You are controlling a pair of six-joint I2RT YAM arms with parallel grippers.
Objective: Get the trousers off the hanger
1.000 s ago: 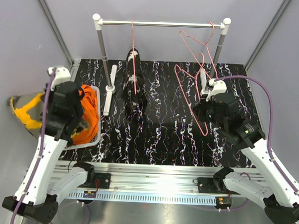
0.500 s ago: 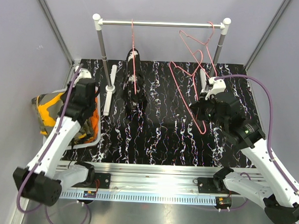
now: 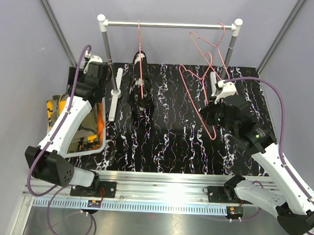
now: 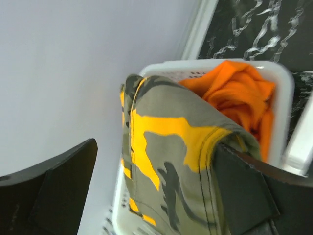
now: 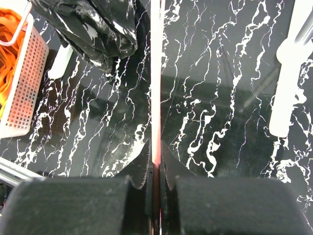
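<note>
Trousers: three pairs on record.

**Surroundings**
- The rack stands at the far side of the marbled table.
- A white basket sits just left of the rack's left foot.
- That foot and its post stand between the basket and the hanging garment.
- An empty pink hanger hangs askew at the right end of the rack's bar.
- A second empty one, the loose hanger, sits tilted in front of the rack's right post. Its hook is well below the bar.

**Grippers**
- The right gripper has its jaws clenched on the loose hanger's wire, right of the hanging garment and apart from it.
- The left gripper is above the basket with its jaws spread wide, holding nothing.

**Trousers**
- The black pair, white-speckled, hangs bunched on a clothed hanger left of the middle of the rack's bar. Its lower end is at or near the tabletop; contact cannot be confirmed.
- The camo pair, olive with yellow-orange patches, lies folded on top in the basket. It overhangs the rim on the side away from the rack.
- The orange pair lies crumpled beneath it, on the side of the basket nearer the rack.
</note>
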